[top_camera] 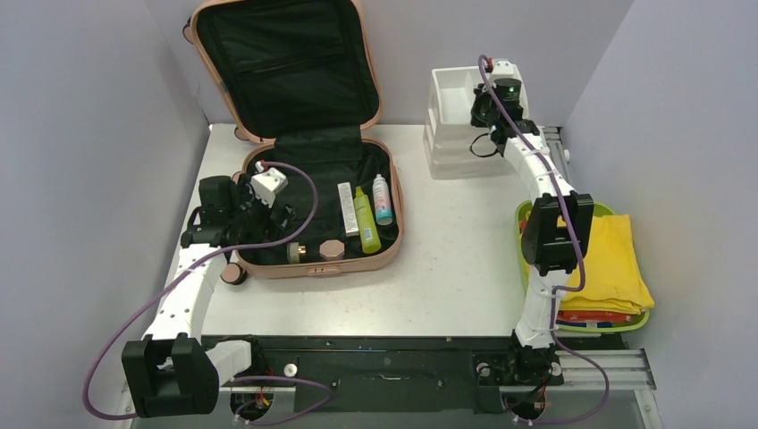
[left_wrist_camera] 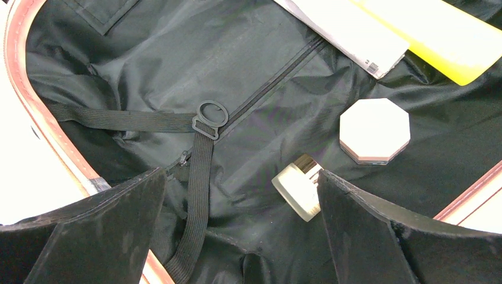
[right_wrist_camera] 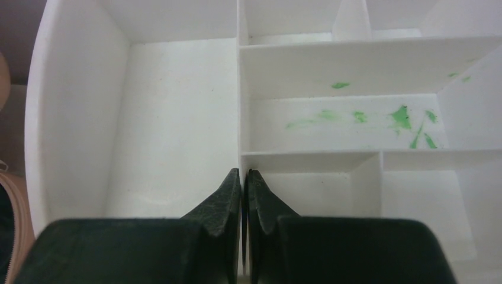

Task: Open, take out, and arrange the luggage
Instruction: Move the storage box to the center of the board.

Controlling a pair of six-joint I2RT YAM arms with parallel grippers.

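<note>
The left fingers (left_wrist_camera: pixel 100 228) are spread wide with nothing between them, hanging over the black lining at the left of the luggage (top_camera: pixel 308 267). A small clear jar (left_wrist_camera: pixel 298 188) lies just beside the right-hand finger, an octagonal pink jar (left_wrist_camera: pixel 374 130) a little beyond it. The luggage sits open at the upper left of the worktop (top_camera: pixel 456 259), its lid standing up against the back wall. A white tube (top_camera: pixel 347 208), a yellow-green bottle (top_camera: pixel 366 221) and a pale blue bottle (top_camera: pixel 383 198) lie side by side in its right part. At the upper right, the right fingers (right_wrist_camera: pixel 228 201) are closed on a divider of the white organizer (top_camera: pixel 447 143). A lime-green tray (top_camera: pixel 521 223) with a folded yellow cloth (top_camera: pixel 617 259) sits at the right edge.
</note>
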